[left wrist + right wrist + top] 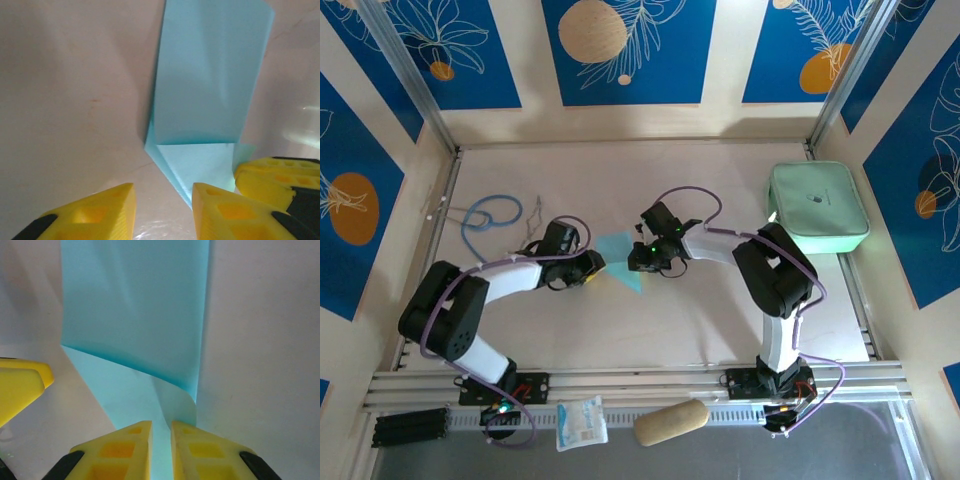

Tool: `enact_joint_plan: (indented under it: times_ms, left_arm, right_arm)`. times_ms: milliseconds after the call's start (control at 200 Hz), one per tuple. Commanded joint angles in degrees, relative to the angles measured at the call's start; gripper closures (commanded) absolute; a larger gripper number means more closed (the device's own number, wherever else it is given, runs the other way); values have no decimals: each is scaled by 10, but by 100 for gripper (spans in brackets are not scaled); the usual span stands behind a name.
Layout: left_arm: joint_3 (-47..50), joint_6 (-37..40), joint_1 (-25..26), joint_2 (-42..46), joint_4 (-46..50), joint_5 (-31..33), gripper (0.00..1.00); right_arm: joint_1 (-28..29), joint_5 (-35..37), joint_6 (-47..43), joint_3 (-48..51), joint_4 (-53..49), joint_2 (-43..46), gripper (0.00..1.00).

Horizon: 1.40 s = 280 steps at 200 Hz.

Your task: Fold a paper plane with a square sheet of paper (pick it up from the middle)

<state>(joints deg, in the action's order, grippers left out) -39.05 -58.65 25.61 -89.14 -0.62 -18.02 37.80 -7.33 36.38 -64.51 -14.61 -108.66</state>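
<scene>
The light-blue square sheet of paper (618, 258) lies partly folded on the table between my two grippers, tapering to a point toward the near side. In the left wrist view the sheet of paper (210, 90) has a flap standing up over a flat triangular part. My left gripper (164, 200) is open, and the paper's tip lies beside its right finger (225, 210). My right gripper (161, 440) has its jaws a narrow gap apart over the paper (135, 315), with a curled flap edge touching the right fingertip (200, 445).
A mint-green zip case (818, 208) sits at the right edge. A blue cable loop (490, 218) lies at the back left. A white snack packet (581, 423) and a tan oblong object (671, 423) rest on the front rail. Walls close in three sides.
</scene>
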Motion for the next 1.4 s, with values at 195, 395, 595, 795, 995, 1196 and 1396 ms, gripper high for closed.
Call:
enact_joint_plan:
  times_ms: [195,395,595,795,995,1196,1396]
  left_arm:
    - [-27,-6,-6,-35,-30,-41,75]
    - [-31,-10,-9,-48,-42,-45,74]
    - [-33,-16,-15,-68,-67,-60,74]
    - [-26,-31,-23,-83,-111,-88,77]
    - [-21,-34,-32,-101,-144,-115,79]
    - [-22,-36,-38,-119,-167,-132,82]
    - [-23,-38,-38,-114,-168,-131,89]
  right_arm:
    - [3,11,5,-9,-33,-21,83]
    - [3,11,4,-10,-35,-25,84]
    - [3,11,3,-8,-36,-25,84]
    - [1,11,1,-7,-35,-27,84]
    - [-3,7,-8,-5,-30,-26,84]
    - [-4,-4,-43,-1,-13,-16,83]
    - [-5,5,-85,-5,-9,22,78]
